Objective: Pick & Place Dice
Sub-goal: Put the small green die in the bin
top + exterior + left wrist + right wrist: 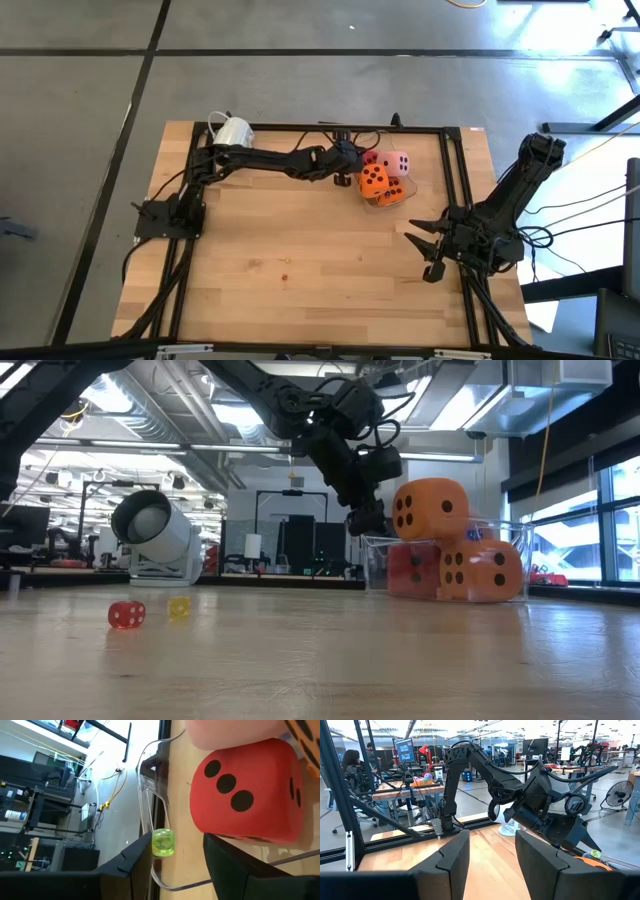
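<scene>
Far left on the table's back edge in the high view: a white drum-shaped device standing on its own base, mouth toward the low camera (150,532). Near the low camera, on bare wood: two tiny dice, one red (126,615), one yellow (179,607). Reaching from the left base across the back of the wooden table (300,270): the left arm, with the left gripper (352,165) just beside the dice pile, at the rim of a clear plastic container (378,565). Fingers of that gripper parted in the left wrist view (170,870), nothing between them but a small green die (163,842) and the container's transparent wall (147,810); released, holding no die. Just beyond the fingertips: the red die (250,795), three pips showing, inside the container. Above it, a pink die (399,163), only partly visible in the wrist view. In the low view: one orange die (430,510) perched on top of the pile, a second orange die (482,572) below it on the right, the red one dim behind plastic. Whether the left gripper touches the top orange die: cannot tell. At right, well apart from the pile: the right gripper (428,246), jaws apart and empty, held up over the table's right side.
</scene>
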`<state>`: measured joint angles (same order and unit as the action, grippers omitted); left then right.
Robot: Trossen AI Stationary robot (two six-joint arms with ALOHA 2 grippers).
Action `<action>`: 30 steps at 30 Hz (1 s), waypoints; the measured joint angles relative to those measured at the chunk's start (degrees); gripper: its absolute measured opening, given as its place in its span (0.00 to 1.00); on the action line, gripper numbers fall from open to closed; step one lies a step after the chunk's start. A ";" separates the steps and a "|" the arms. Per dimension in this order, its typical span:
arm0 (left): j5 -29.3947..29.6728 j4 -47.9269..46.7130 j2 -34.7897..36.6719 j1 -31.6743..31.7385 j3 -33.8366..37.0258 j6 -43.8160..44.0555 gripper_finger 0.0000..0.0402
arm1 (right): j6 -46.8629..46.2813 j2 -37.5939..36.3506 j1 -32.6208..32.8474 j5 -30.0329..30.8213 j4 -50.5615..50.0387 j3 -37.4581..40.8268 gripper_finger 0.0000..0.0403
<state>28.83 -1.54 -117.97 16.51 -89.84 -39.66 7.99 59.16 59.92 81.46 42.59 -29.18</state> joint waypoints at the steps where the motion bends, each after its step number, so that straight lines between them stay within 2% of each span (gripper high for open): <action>1: 0.00 0.00 0.00 0.09 0.00 -0.33 0.43 | 0.15 0.00 0.00 0.01 0.00 0.01 0.40; 12: -0.92 0.02 0.00 0.51 0.00 2.08 0.43 | 0.61 0.00 -1.78 0.14 -0.05 0.01 0.40; 21: -6.99 0.01 1.81 0.58 0.00 3.74 0.43 | 0.83 0.00 -3.43 0.12 -0.24 -0.01 0.40; 30: -17.64 -4.44 6.32 2.70 -0.07 4.11 0.44 | 0.81 0.00 -3.50 -0.06 -0.26 -0.01 0.40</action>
<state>11.19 -5.98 -111.65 19.21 -89.91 -35.55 8.80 59.15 56.42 81.41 42.33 -29.19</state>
